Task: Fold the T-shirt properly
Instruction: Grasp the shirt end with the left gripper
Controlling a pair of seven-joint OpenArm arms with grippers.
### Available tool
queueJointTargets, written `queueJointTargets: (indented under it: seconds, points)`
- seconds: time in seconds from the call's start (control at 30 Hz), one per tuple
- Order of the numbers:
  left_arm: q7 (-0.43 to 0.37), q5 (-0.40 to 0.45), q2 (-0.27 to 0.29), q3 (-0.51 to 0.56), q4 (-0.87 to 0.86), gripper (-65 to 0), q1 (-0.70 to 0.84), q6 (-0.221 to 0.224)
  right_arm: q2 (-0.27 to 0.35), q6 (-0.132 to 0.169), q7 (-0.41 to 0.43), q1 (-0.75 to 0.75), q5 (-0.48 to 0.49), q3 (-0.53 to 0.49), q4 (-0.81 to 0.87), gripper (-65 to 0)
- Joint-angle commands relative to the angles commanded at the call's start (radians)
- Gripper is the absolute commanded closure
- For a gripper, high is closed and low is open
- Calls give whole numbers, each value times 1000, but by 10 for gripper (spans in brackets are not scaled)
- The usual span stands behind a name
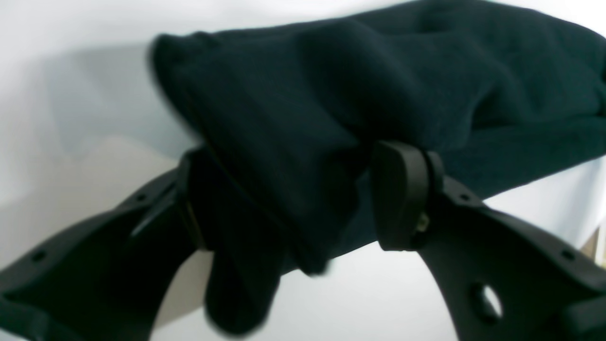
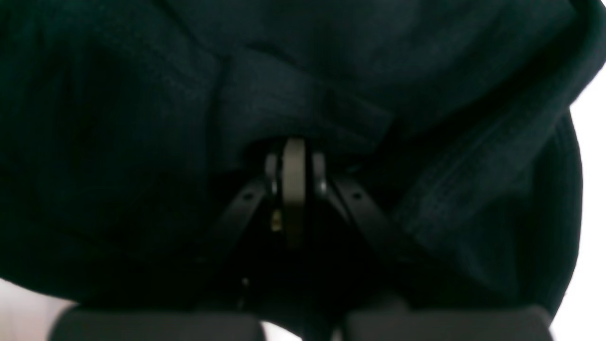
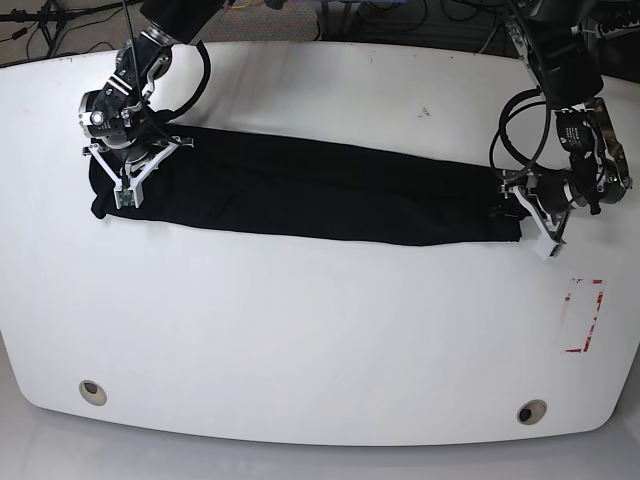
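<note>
Only the right pincer grips an end of the T-shirt [image 3: 310,190], a long band near the table's [image 3: 300,340] far edge; crosswise folds remain.

The far part of the white oval worktop [image 3: 300,340] is crossed from side to side by the long black cloth T-shirt [image 3: 300,190]. Each end of it is blocked by a tool. Bare surface is left before and behind the band.

The base view looks straight down on the whole table [image 3: 300,330]. Each wrist view sits close behind its jaws, sharing the T-shirt [image 3: 320,190] ends.
</note>
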Motion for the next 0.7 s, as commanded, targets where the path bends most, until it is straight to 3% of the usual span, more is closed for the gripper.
queueJointTargets:
  seconds: [0.17, 0.23, 0.47, 0.6, 0.7]
  points:
    - [-5, 0, 0, 14, 0, -101, -3, 0, 0, 0, 0, 2, 0, 0, 0, -21]
    - [-5, 0, 0, 15, 3, -35, -3, 0, 0, 0, 0, 2, 0, 0, 0, -21]
    - [-2, 0, 0, 17, 32, -28, -3, 0, 0, 0, 0, 3, 0, 0, 0, -21]
    - [11, 0, -2, 17, 164, -28, 3, 0, 0, 0, 0, 3, 0, 0, 0, -21]
    - [68, 0, -2, 18, 321, -28, 28, 0, 0, 0, 0, 2, 0, -2, 0, -21]
